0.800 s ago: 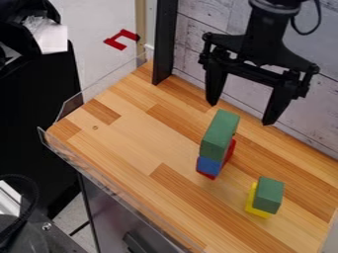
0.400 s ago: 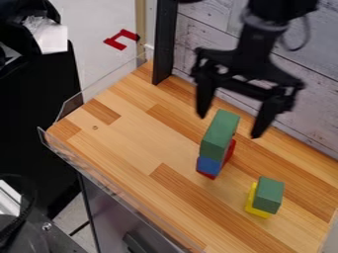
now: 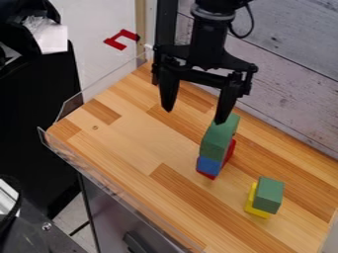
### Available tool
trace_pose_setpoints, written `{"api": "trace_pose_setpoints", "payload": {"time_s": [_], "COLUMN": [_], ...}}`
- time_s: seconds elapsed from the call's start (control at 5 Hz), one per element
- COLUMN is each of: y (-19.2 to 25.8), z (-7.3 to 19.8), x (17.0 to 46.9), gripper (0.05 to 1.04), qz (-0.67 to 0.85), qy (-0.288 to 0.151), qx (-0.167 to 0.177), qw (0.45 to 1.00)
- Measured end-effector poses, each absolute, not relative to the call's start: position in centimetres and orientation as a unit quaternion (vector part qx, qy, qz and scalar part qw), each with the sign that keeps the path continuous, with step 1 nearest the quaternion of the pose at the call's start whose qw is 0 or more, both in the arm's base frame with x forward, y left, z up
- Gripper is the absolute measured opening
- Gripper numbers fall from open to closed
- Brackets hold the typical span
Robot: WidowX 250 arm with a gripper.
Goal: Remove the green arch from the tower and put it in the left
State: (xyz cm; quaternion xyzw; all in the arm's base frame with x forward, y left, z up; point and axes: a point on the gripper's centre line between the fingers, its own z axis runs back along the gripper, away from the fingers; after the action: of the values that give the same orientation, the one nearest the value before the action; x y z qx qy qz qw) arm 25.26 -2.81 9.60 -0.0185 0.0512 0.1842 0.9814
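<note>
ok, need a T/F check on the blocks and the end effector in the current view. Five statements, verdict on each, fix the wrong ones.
1. The end effector has its fingers apart. True.
2. The longer green block is clamped between the fingers. False: it sits on top of its stack, with the fingers spread.
3. A blue piece shows directly below the longer green block. True.
4. The shorter green block sits on a red piece. False: the piece under it is yellow.
5. Red shows below the blue piece. True.
</note>
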Motion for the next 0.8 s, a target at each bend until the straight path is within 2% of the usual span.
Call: {"api": "trace_pose_setpoints", "payload": {"time_s": [0.6,0.8], "y": [-5.4,-5.9], "z": [9.0,8.0], "x": [27.8,27.9], "gripper": [1.000,1.000], "qz": [0.104,0.090], "qy": [0.050,0.063], "qx": [-0.049,-0.051], "qw": [0.992,0.993]}}
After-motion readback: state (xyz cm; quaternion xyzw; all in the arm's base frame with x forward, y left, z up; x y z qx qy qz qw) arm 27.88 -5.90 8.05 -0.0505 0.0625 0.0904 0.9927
